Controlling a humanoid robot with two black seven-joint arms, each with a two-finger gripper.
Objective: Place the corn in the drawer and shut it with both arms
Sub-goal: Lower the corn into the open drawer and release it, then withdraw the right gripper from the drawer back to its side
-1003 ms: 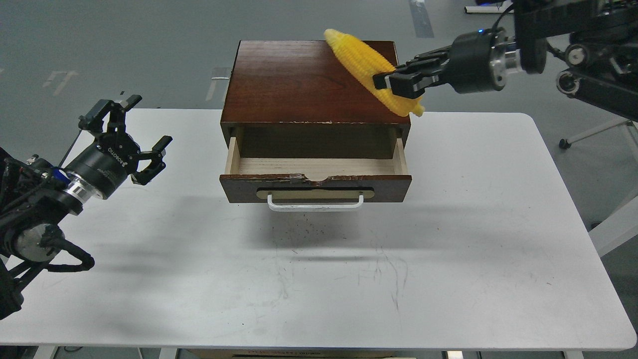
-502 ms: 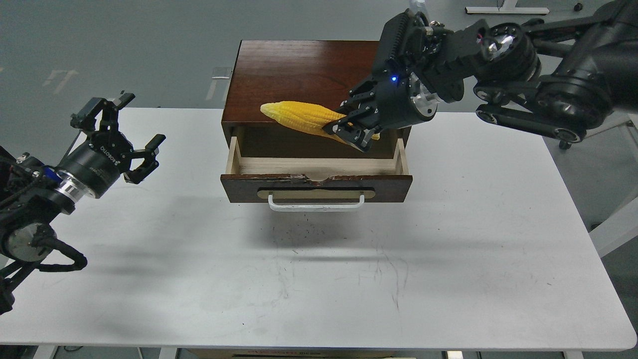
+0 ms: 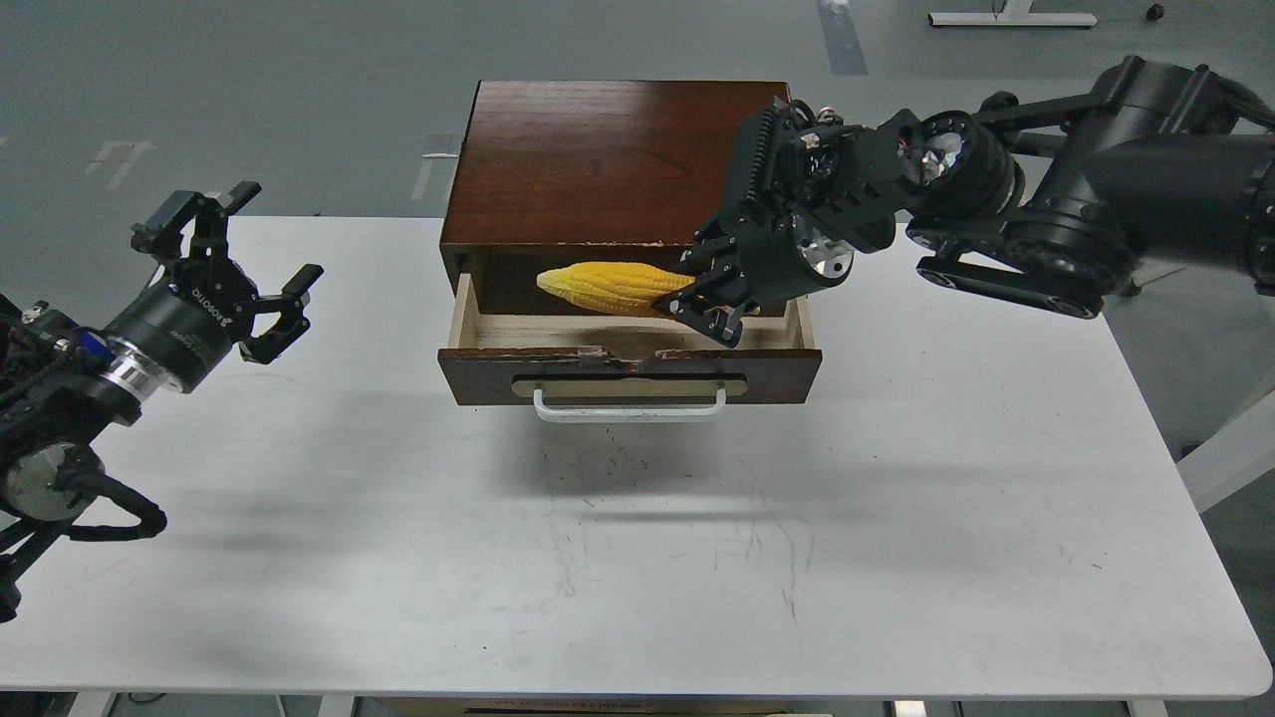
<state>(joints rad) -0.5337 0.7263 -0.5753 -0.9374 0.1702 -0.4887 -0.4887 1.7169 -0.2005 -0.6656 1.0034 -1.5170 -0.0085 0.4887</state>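
The yellow corn [image 3: 608, 287] lies roughly level, tip to the left, held just above the pale inside of the open drawer [image 3: 630, 370]. My right gripper [image 3: 705, 297] is shut on the corn's thick right end, over the drawer's right half. The drawer is pulled out of the dark-brown box [image 3: 598, 164], with its white handle [image 3: 630, 406] facing me. My left gripper [image 3: 231, 269] is open and empty, hovering over the table well left of the drawer.
The white table [image 3: 697, 558] holds only the box at its back middle. My right arm [image 3: 1046, 214] reaches in from the upper right, over the table's back right corner. Grey floor lies beyond the table.
My right gripper has carried the corn from above the box top, turned it level and lowered it into the drawer opening. My left gripper has drifted slightly left.
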